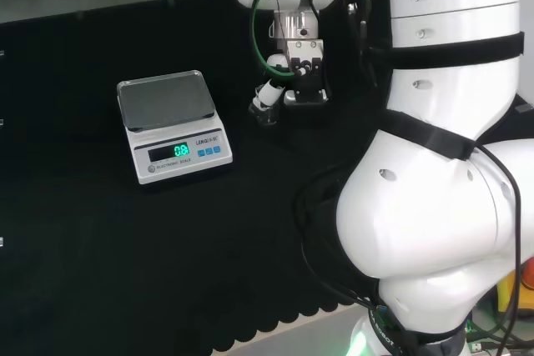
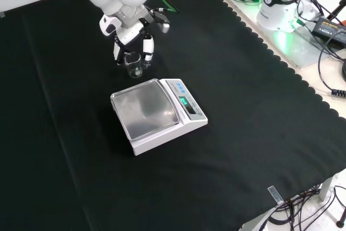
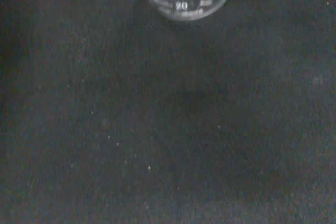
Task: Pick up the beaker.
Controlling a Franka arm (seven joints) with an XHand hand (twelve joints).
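Straddling small clear beaker (image 2: 133, 64) upright on surface (image 2: 243, 133), hand (image 2: 131, 44) has fingers (image 2: 146, 47) apart either side. Glass looks light, slippery, fragile; grip mid-wall.

The white arm's large links stand at the right of the head view and reach over the tabletop (image 2: 227, 133). In the front view the hand (image 2: 132, 44) comes down from the top, wrist above, fingers (image 2: 147, 47) pointing downward and set on both sides of a clear beaker (image 2: 133, 64).
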